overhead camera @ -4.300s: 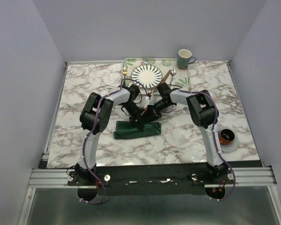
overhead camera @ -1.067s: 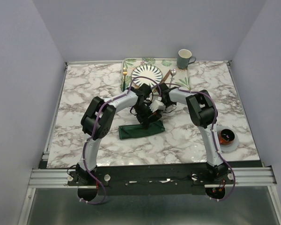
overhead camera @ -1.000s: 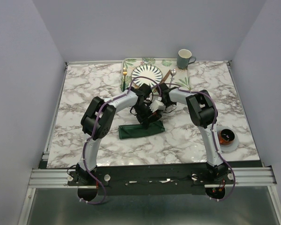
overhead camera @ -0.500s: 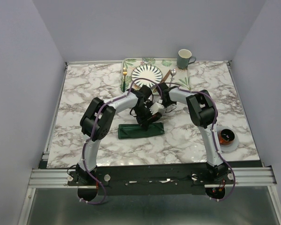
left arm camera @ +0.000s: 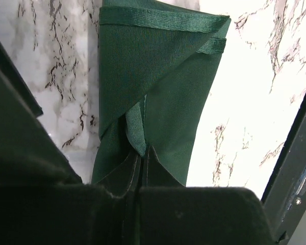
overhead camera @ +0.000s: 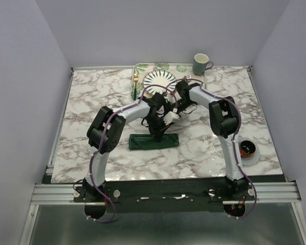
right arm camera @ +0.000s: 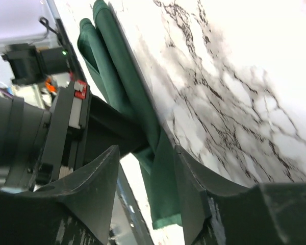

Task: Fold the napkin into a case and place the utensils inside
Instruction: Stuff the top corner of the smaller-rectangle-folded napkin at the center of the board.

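The dark green napkin [overhead camera: 154, 142] lies folded into a narrow strip on the marble table in front of the arms. My left gripper [overhead camera: 159, 132] is shut on a fold of its upper layer [left arm camera: 136, 127] near the strip's middle, lifting that fold slightly. The napkin [left arm camera: 163, 76] runs down the middle of the left wrist view. My right gripper [overhead camera: 175, 111] is open and empty, just behind the napkin [right arm camera: 125, 92]. The gold fork [overhead camera: 135, 84] lies on the tray left of the plate. The knife and spoon are mostly hidden behind my right arm.
The leaf-patterned tray [overhead camera: 143, 68] at the back holds the striped plate [overhead camera: 160, 80]. A green mug [overhead camera: 200, 64] stands at its right end. A small dish [overhead camera: 247, 149] with something orange sits near the right front edge.
The napkin went from a wider fold to a narrower strip. My right gripper has drawn back from the napkin toward the tray. My left gripper stays shut on the cloth.
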Tool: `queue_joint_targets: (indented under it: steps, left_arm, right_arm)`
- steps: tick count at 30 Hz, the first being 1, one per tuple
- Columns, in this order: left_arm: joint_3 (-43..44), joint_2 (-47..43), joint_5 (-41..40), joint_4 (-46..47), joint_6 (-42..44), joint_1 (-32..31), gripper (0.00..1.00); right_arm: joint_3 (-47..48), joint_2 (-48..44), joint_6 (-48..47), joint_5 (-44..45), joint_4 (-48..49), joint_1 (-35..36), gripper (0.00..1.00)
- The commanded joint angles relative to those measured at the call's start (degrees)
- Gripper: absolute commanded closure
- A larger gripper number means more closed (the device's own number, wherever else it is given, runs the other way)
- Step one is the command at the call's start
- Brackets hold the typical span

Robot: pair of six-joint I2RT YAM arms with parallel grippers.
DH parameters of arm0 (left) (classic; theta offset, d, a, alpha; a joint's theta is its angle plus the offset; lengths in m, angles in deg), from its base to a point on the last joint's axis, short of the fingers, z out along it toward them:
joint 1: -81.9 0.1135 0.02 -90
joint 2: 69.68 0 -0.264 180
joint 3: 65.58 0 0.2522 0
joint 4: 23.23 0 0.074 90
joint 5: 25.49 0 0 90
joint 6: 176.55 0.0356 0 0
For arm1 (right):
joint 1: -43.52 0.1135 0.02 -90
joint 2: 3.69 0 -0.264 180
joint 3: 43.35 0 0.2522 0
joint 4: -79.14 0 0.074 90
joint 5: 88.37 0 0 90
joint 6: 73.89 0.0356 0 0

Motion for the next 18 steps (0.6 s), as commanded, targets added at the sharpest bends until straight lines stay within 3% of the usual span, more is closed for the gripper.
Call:
queue_joint_targets:
  steps: [1, 10, 18]
  left_arm:
    - [-1.6, 2.9, -3.6, 2.5, 1.6, -0.5, 0.99]
    - [-0.4, 3.3, -3.5, 2.0, 1.6, -0.3, 0.99]
    - [1.3, 4.2, -3.1, 1.7, 0.8, -0.3, 0.99]
  right_arm:
    - [2.0, 0.7, -9.6, 1.9, -9.1, 0.0, 0.43]
    - [-1.3, 1.7, -16.9, 3.3, -12.7, -0.1, 0.43]
    - [-3.0, 1.6, -17.5, 3.5, -11.1, 0.0, 0.46]
